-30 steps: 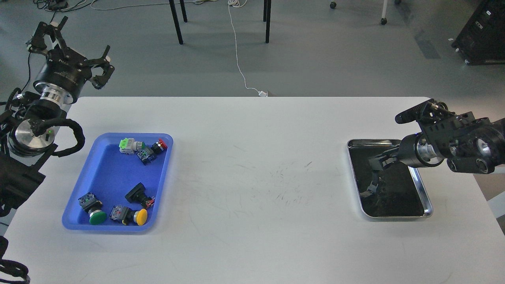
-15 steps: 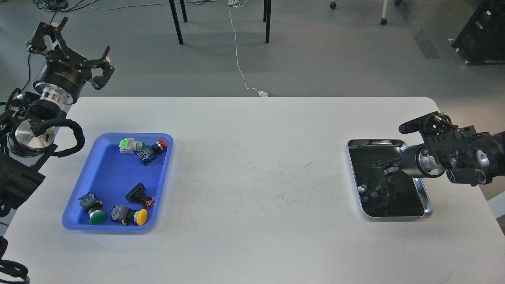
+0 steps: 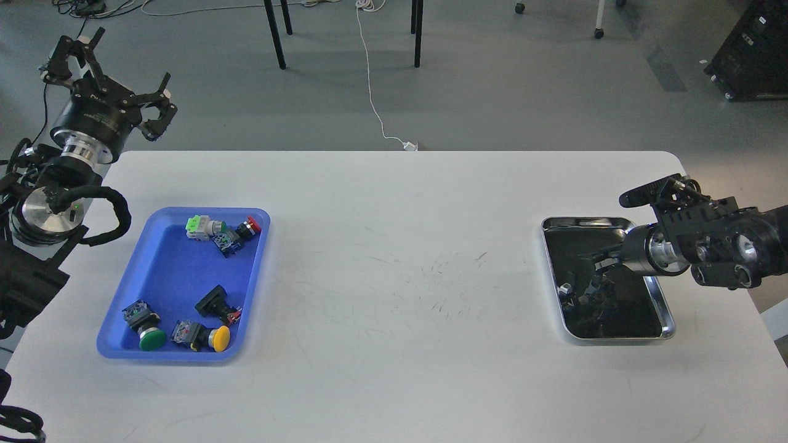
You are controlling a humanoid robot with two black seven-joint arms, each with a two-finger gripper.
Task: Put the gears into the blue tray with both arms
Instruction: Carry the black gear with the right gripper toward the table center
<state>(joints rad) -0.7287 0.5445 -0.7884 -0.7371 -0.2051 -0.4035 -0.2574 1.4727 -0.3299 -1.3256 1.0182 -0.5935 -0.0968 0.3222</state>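
The blue tray [image 3: 169, 277] lies at the table's left and holds several push-button switches [image 3: 209, 337] with green, yellow and red caps. No gear shows in it. My left gripper [image 3: 114, 74] is raised beyond the table's far left corner, well behind the blue tray, with its fingers spread open and nothing between them. My right gripper [image 3: 596, 261] reaches from the right into the steel tray [image 3: 668, 320]. Its dark fingers merge with the tray's dark bottom. The shapes there under the fingers are the gripper's reflections, and I cannot tell if there are gears.
The white table [image 3: 400, 277] runs bare between the two trays, with faint scuff marks at its middle. Black chair legs [image 3: 277, 37] and a white cable [image 3: 375, 98] are on the floor behind the table.
My right arm has drawn back a little to the right, and its fingers have sunk lower into the steel tray. The left arm has barely shifted.
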